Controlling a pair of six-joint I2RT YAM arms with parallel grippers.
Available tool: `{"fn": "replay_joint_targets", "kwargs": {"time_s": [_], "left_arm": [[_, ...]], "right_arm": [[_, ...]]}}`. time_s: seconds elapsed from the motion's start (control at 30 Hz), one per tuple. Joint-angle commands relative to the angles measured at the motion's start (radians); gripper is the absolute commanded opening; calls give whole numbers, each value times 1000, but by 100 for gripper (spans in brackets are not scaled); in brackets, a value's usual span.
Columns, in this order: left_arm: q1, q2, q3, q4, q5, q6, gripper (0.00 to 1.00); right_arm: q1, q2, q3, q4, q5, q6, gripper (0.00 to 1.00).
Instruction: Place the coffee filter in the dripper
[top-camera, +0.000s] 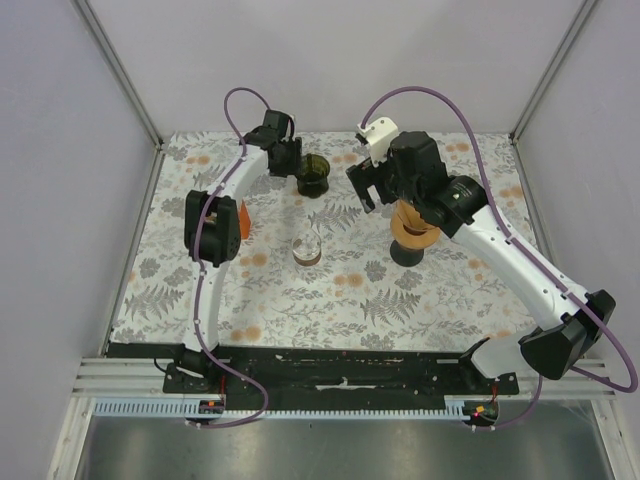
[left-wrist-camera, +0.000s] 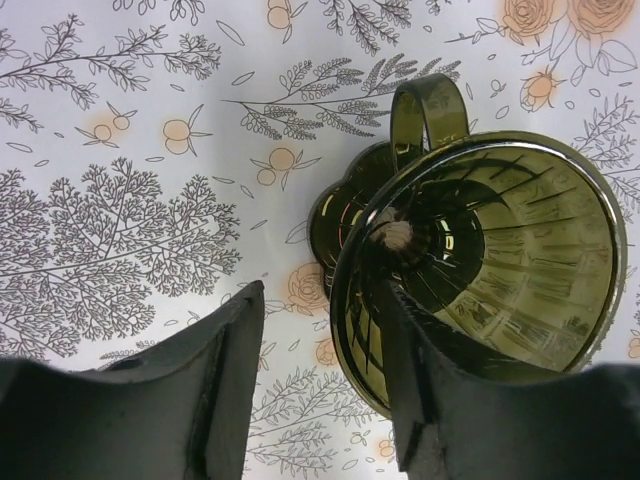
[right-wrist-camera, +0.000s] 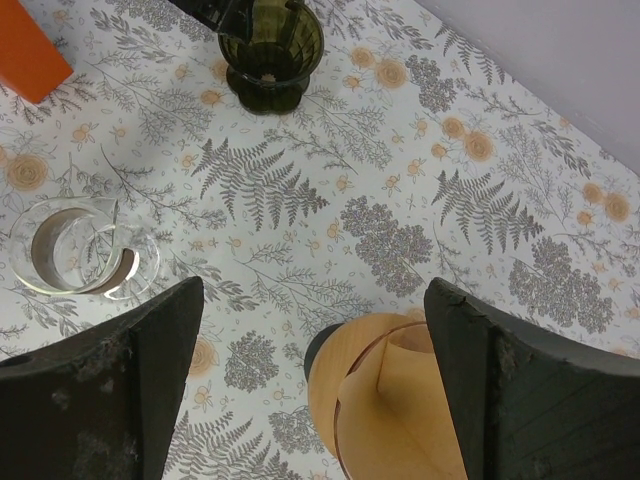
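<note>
- Right claw (right-wrist-camera: 310, 300) gapes wide, holding nothing; the coffee filter (right-wrist-camera: 400, 400) sits just beneath, toward its right finger.
- Paper looks light, floppy, easily crushed: pinch its upper edge gently.
- Far ahead stands the dripper (right-wrist-camera: 268, 40), left claw (left-wrist-camera: 320, 300) half-spread at its rim.

No legible text, label, brand or number anywhere.

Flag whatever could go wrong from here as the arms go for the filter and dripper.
1. The left gripper seems to straddle the dripper rim with jaws apart; a sideways nudge could tip or slide it.
2. The right gripper hangs open over the filter, curled in its holder; closing may crumple it or lift the holder too.
3. The glass cup stands close to the path from filter to dripper and could be clipped.
</note>
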Motion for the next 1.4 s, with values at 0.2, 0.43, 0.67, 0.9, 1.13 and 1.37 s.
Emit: {"fn": "replay_joint_targets", "kwargs": {"time_s": [0.2, 0.43, 0.67, 0.9, 1.13, 1.37], "left_arm": [[4, 25, 54, 41, 67, -22, 24], [18, -9, 66, 17, 233, 15, 2], [110, -213, 92, -37, 513, 42, 2], [118, -332, 157, -455, 662, 286, 2], [98, -399, 143, -811, 681, 579, 2], [15, -512, -73, -810, 647, 723, 2]], "right_arm": [[-2, -16, 54, -16, 18, 14, 98], [-2, -24, 54, -26, 31, -1, 98], [-5, -64, 19, -28, 54, -19, 98], [-18, -43, 66, -31, -30, -22, 98], [-18, -17, 128, -36, -101, -48, 98], [-18, -29, 117, -48, -130, 2, 98]]}}
